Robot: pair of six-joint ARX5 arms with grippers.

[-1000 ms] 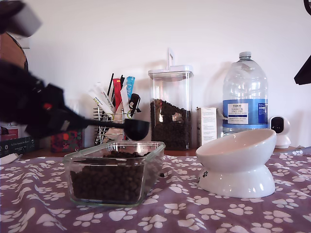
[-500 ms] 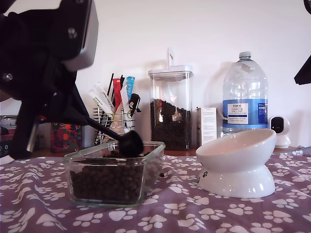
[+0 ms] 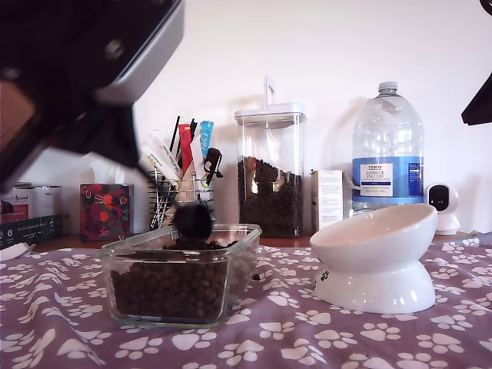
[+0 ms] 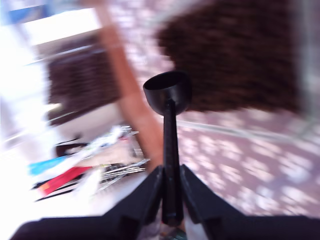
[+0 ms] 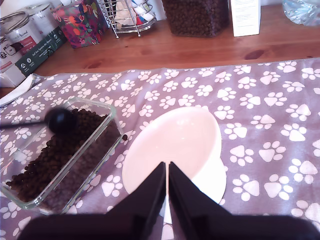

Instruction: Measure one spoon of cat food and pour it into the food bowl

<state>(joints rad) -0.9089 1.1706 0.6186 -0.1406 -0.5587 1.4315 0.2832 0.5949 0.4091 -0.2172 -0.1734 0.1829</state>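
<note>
My first gripper (image 4: 172, 190) clamped on spoon (image 4: 167, 95) handle, cup over cat food (image 3: 173, 288). Dip deep, lift level. My second gripper (image 5: 166, 187) closed, empty, above food bowl (image 5: 172, 150).

Open cloth (image 3: 269, 330) separates glass dish (image 3: 182, 296) from food bowl (image 3: 374, 261); rear shelf seems crowded.

Bright even daylight, first wrist view motion-blurred and overexposed; exterior view's near arm blurred
</note>
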